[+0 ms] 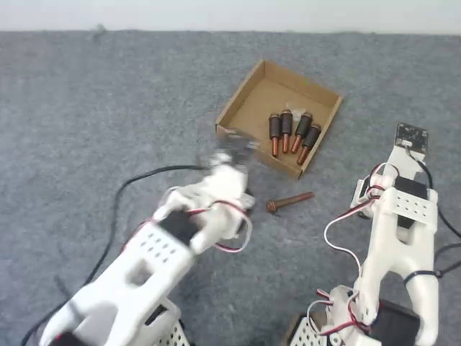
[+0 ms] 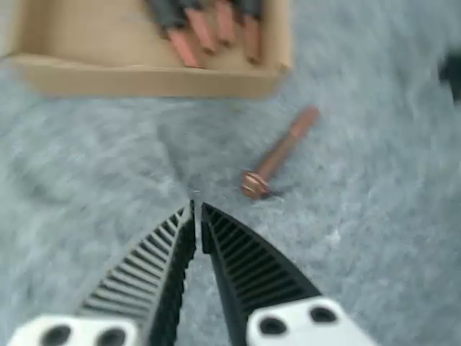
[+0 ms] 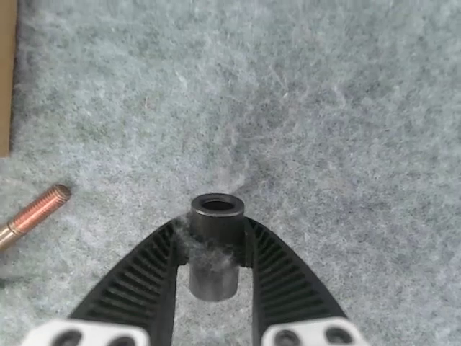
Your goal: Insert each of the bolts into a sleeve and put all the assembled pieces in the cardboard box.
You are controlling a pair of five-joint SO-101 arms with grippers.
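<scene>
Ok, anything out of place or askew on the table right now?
Nothing damaged or spilled. One bolt lies bare on the carpet just outside the cardboard box, not yet sleeved; the right tool grips an empty sleeve. Four assembled pieces lie side by side in the box.

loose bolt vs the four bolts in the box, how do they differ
The loose bolt lies bare on the carpet outside the cardboard box; the four boxed bolts lie inside it. The loose bolt has no sleeve; each boxed bolt wears a dark sleeve. All share a copper colour.
</scene>
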